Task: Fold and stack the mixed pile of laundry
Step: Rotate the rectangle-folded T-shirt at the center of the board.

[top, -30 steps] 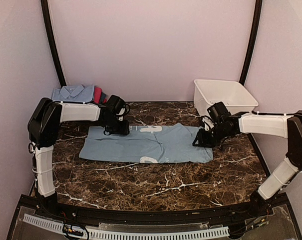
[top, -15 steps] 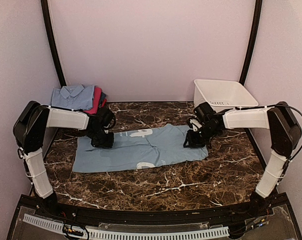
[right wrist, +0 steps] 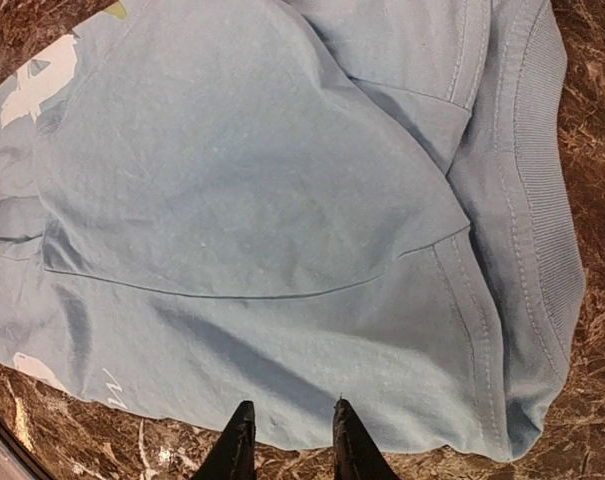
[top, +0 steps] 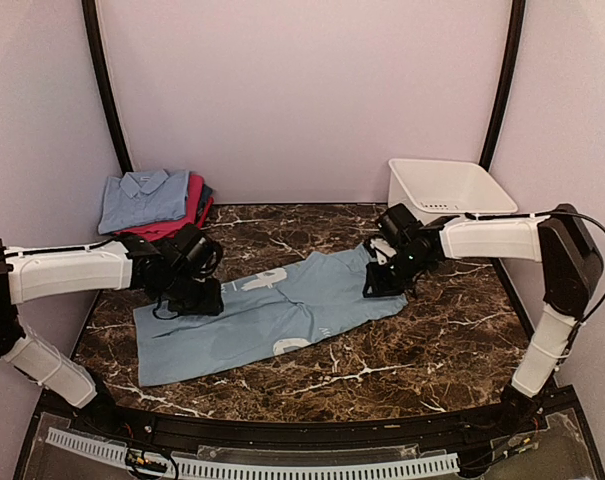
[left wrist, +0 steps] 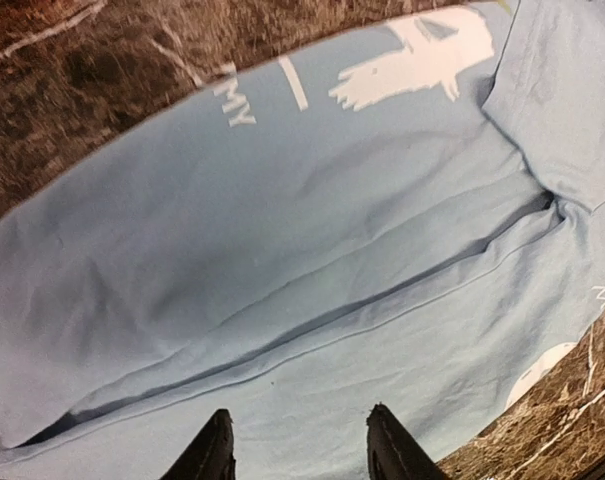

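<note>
While no hold can be told for left gripper (left wrist: 299, 428) or right gripper (right wrist: 292, 412), the floppy pale blue cloth tee (top: 282, 312) is best pinched at its edges.

Dark marble table (top: 382, 360), pale blue tee (top: 282, 310) spread flat, folded stack (top: 147, 197), white tub (top: 447, 190)

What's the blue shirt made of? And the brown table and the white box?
Blue shirt: soft knitted cloth, likely cotton. It looks matte, wrinkles easily, and has stitched seams and a ribbed edge band.
Table: looks like polished dark brown marble with white veins, though it may be a printed surface.
White box: probably plastic, with smooth, stiff, thin walls.
</note>
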